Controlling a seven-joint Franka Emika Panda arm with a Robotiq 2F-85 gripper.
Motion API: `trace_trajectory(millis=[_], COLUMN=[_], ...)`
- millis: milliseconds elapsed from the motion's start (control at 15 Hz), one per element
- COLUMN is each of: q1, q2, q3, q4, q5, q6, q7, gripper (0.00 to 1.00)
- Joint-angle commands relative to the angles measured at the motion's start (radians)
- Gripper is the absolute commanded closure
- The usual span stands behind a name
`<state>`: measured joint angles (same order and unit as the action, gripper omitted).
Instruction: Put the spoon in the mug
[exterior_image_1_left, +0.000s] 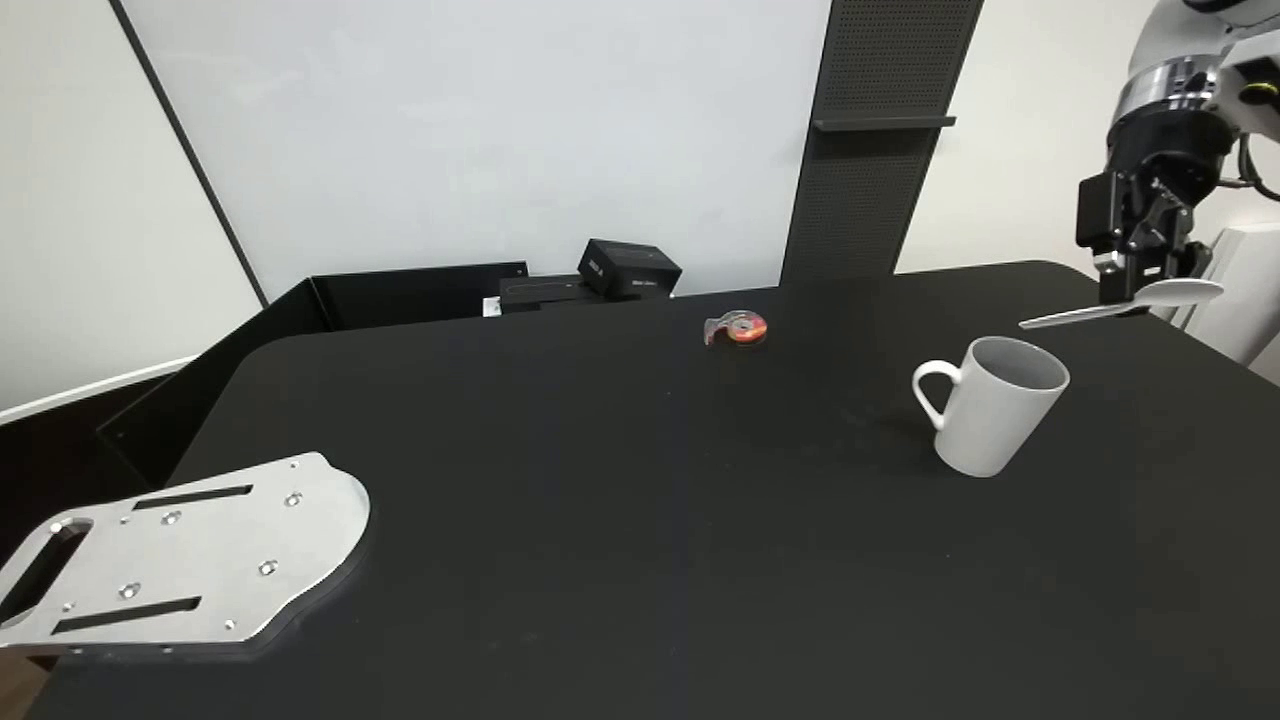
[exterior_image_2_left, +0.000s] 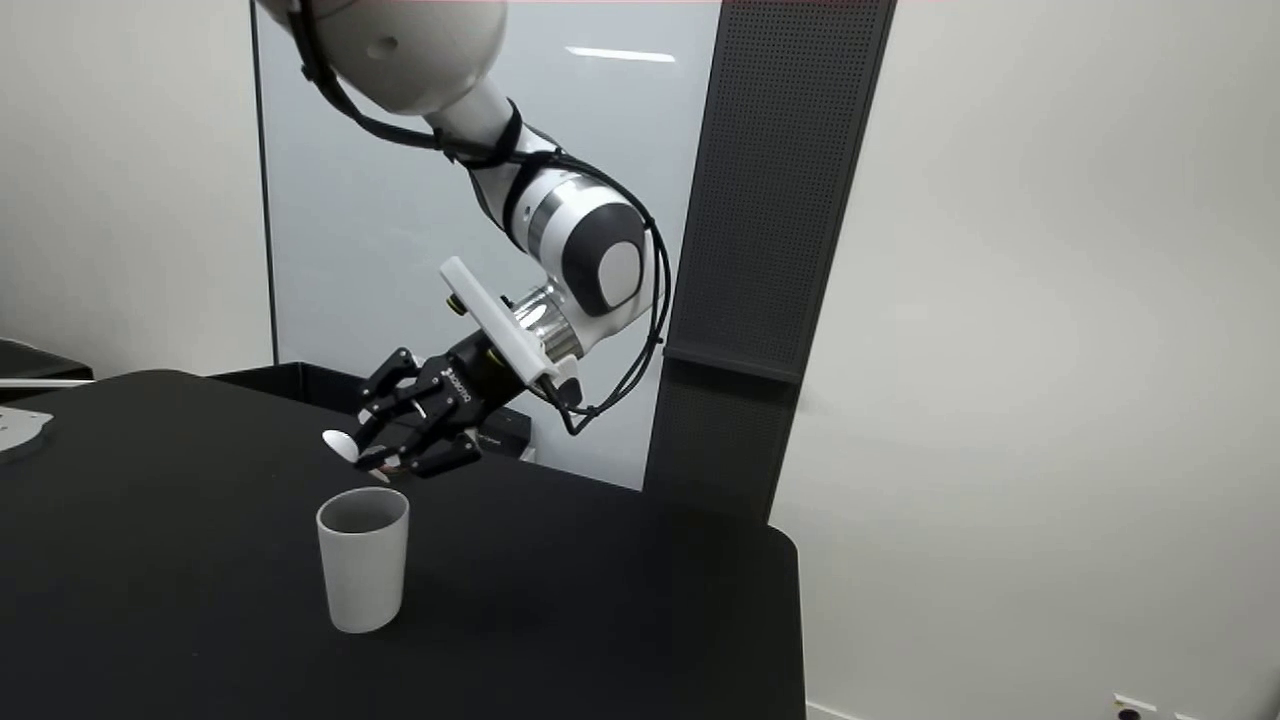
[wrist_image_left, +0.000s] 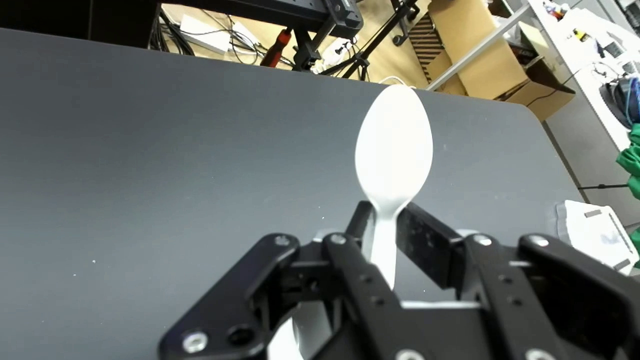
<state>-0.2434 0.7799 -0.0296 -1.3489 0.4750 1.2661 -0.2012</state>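
Note:
My gripper (exterior_image_1_left: 1122, 285) is shut on the white spoon (exterior_image_1_left: 1180, 292) and holds it in the air. In the wrist view, the fingertips (wrist_image_left: 384, 216) pinch the spoon's handle just below its bowl (wrist_image_left: 394, 150). The bowl points away from the wrist, and the handle runs back between the fingers. The white mug (exterior_image_1_left: 1000, 410) stands upright on the black table. It also shows in an exterior view (exterior_image_2_left: 363, 560), with its handle hidden there. The spoon (exterior_image_2_left: 341, 446) and gripper (exterior_image_2_left: 375, 450) appear above the mug's rim. In the wrist view, the mug (wrist_image_left: 284, 344) is mostly hidden behind the gripper.
A small red-and-clear tape dispenser (exterior_image_1_left: 740, 328) lies near the table's back edge. A flat silver metal plate (exterior_image_1_left: 200, 560) lies at the table's left end in an exterior view. Black boxes (exterior_image_1_left: 630, 268) and a black bin (exterior_image_1_left: 420, 295) stand behind the table (exterior_image_1_left: 620, 500).

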Motion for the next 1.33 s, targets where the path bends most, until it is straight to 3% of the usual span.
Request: trace_trajectory(millis=[0,1067,1133,1267], q1=[-0.011,-0.025,-0.022,-0.015], q2=[0.095,0.324,0.331,0.331], q3=[0.016,0.032,0.030,0.029], q4=[0.136,0.331,0.339,0.350], q5=[0.030,0.037,0.029,0.016], q6=[-0.073,-0.134,-0.137,-0.136], q7=[0.090,0.169,0.172,0.166], gripper=[0.95,0.95,0.54,0.49])
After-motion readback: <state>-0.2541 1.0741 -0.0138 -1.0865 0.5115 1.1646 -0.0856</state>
